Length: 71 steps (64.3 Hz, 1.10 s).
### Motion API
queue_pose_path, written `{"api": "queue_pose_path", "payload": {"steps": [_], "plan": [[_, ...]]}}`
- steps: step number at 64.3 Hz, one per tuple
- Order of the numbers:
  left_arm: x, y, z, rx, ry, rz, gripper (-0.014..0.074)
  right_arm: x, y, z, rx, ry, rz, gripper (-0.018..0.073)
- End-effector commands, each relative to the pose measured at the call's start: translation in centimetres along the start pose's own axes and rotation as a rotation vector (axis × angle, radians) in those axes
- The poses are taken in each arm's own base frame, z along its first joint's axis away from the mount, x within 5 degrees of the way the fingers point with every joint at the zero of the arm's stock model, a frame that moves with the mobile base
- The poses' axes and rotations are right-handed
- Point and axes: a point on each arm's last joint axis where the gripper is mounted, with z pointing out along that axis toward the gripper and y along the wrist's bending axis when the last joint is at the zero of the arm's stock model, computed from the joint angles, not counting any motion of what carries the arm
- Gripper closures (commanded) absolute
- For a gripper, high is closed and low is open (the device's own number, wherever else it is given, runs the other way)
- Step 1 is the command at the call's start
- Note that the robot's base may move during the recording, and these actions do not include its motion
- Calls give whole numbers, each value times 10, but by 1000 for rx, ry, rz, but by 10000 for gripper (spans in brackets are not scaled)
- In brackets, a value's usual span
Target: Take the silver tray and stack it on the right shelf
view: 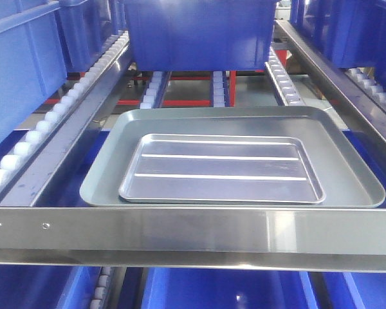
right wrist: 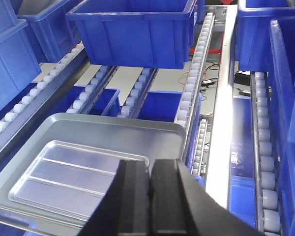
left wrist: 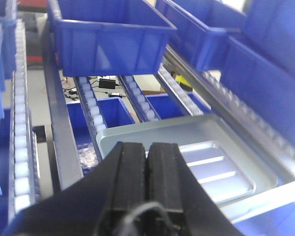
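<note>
The silver tray (view: 220, 168), shiny with two raised ridges, lies flat inside a larger dull grey-green tray (view: 109, 174) on the right shelf, behind its broad steel front crossbar (view: 193, 228). It also shows in the left wrist view (left wrist: 214, 167) and the right wrist view (right wrist: 64, 174). My left gripper (left wrist: 148, 147) is shut and empty, short of the trays' near left side. My right gripper (right wrist: 150, 164) is shut and empty, short of the silver tray's near right corner. Neither gripper shows in the front view.
A blue bin (view: 199, 32) sits on the rollers behind the trays, with more blue bins (view: 19, 64) to the left and right (view: 367, 32). White roller rails (view: 32, 138) flank the trays. Blue bins fill the level below (view: 219, 290).
</note>
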Motion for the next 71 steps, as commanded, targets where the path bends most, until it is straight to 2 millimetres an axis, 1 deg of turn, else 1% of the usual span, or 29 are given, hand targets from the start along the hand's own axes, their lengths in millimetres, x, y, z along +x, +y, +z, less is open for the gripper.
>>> {"api": "queue_pose_path", "payload": {"steps": [1, 8, 14, 25, 30, 39, 40, 41, 43, 71], "plan": [[-13, -1, -5, 4, -93, 82, 697, -15, 2, -2, -12, -101, -31, 503], [-2, 6, -10, -98, -133, 59, 697, -15, 2, -2, -12, -101, -31, 503], [17, 13, -15, -213, -174, 65, 697, -15, 2, -2, -12, -100, -31, 503], [67, 22, -22, -378, -224, 62, 697, -15, 2, -2, -12, -100, -31, 503], [92, 26, -22, -435, -238, 62, 697, -15, 2, -2, -12, -100, -31, 503], [130, 33, -20, -507, -259, 50, 697, -15, 2, -2, -12, -100, -31, 503], [131, 34, -20, -512, -261, 43, 697, -15, 2, -2, -12, -100, -31, 503], [133, 34, -20, -516, -221, 26, 697, -15, 2, -2, -12, -100, -31, 503], [134, 34, -20, -521, -196, 20, 697, -15, 2, -2, -12, -100, -31, 503], [135, 35, -20, -524, -206, 22, 697, -15, 2, -2, -12, -99, -31, 503]]}}
